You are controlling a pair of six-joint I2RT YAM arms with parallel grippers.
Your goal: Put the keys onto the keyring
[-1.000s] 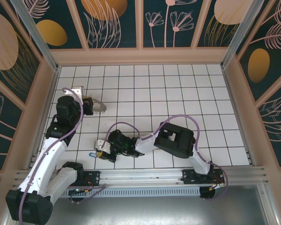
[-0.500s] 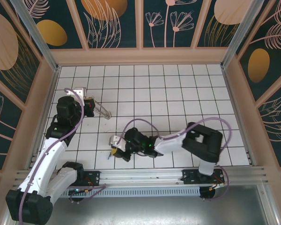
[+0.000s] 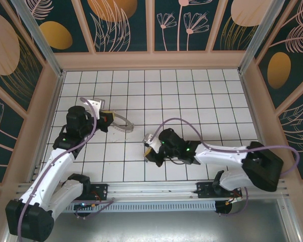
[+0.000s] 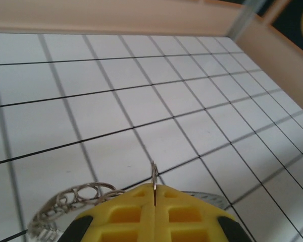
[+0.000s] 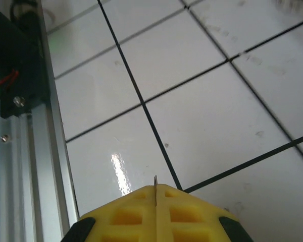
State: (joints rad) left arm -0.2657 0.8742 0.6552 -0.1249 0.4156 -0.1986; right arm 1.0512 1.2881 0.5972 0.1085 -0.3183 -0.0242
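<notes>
Keyring, a flat grey-brown loop-fringed metal ring, juts right from the clamped left gripper; the outstretched right gripper points left, pinching a thin silvery key blade.

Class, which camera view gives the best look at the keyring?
The top external view: the keyring appears as a broad arc sticking out from the shut left end effector, its overall shape plain. The left wrist view catches a close stretch of its looped rim beside the yellow fingers, which hide the rest.

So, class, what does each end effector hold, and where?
Left end effector: the keyring, by its rim. Right end effector: likely the key, by its thin blade.
</notes>
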